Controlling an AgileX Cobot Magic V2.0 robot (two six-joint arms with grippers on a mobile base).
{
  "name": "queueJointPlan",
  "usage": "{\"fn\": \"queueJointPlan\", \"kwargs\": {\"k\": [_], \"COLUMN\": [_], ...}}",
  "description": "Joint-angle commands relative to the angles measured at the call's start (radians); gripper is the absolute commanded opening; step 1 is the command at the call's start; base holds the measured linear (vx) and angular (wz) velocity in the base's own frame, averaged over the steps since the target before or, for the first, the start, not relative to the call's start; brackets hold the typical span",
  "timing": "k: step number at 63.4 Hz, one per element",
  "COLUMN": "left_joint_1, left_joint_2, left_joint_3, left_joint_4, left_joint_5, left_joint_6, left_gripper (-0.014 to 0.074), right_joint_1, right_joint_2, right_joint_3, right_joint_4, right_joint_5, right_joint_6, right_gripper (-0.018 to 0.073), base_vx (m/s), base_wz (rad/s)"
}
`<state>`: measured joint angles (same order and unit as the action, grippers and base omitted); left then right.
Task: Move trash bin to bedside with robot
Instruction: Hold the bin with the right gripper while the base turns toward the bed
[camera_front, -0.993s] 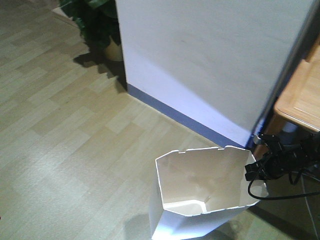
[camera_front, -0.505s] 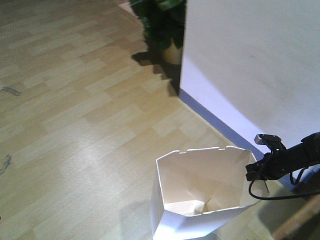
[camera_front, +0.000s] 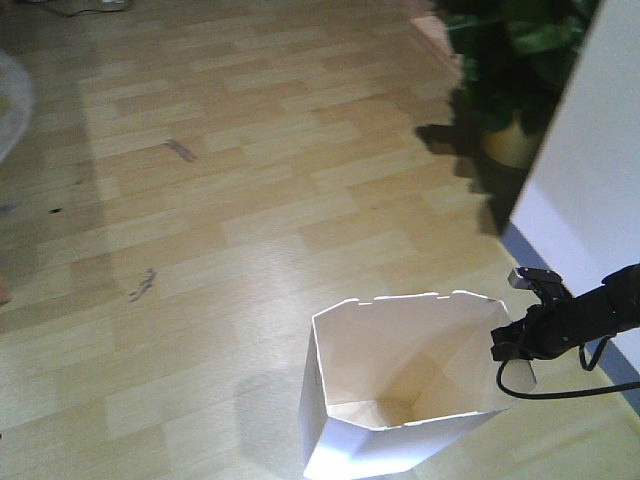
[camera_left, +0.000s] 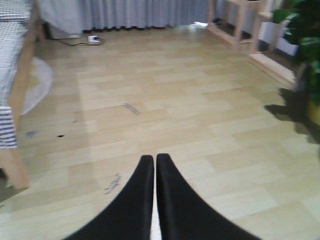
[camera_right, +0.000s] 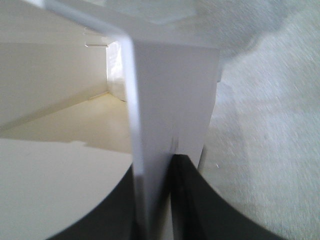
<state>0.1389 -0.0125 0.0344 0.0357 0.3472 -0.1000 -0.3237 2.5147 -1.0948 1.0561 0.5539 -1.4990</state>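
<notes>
The white trash bin (camera_front: 400, 395) with an angular rim stands low in the front view, cream inside. My right gripper (camera_front: 510, 345) on a slim black arm with loose cables is shut on the bin's right wall; the right wrist view shows the thin white wall (camera_right: 170, 110) pinched between the black fingers (camera_right: 192, 200). My left gripper (camera_left: 154, 165) is shut and empty, pointing over bare floor. The bed's wooden frame (camera_left: 17, 100) with checked bedding (camera_left: 12, 35) shows at the far left of the left wrist view.
A potted plant (camera_front: 515, 75) stands at the upper right beside a white wall with a blue skirting (camera_front: 590, 190). A round pale rug (camera_left: 37, 87) lies by the bed. Grey curtains (camera_left: 130, 12) and wooden furniture legs (camera_left: 240, 20) stand at the far end. Dark scuffs mark the floor (camera_front: 180, 150).
The whole view has swung left: wall and plant slid to the right and more open floor shows. The bin and right gripper keep their place in the frame.
</notes>
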Motion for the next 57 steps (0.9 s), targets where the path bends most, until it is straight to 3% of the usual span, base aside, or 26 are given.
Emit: {"fn": "queueJointPlan", "kwargs": {"k": [1,29,57], "left_joint_1": [-0.003,-0.003,-0.003], "left_joint_2": [-0.014,-0.014,-0.014], "left_joint_3": [0.003,0.003,0.003], "left_joint_4": [-0.002,-0.002,-0.002], "left_joint_5": [-0.066,-0.066,-0.066], "left_joint_6": [-0.004,-0.004,-0.004], "left_gripper": [-0.0006,-0.0006,-0.0006], "right_joint_1": [-0.002,-0.002,-0.002], "right_joint_2": [-0.076,-0.076,-0.076], "right_joint_3": [-0.010,-0.010,-0.010], "right_joint_4": [0.044,0.044,0.044], "right_joint_5": [0.201,0.201,0.201], "right_joint_6": [0.009,0.009,0.009], "right_gripper": [-0.0005,-0.0005,-0.0005], "base_vx": [0.18,0.19,0.24], "base_wz": [0.71,0.57,0.10]}}
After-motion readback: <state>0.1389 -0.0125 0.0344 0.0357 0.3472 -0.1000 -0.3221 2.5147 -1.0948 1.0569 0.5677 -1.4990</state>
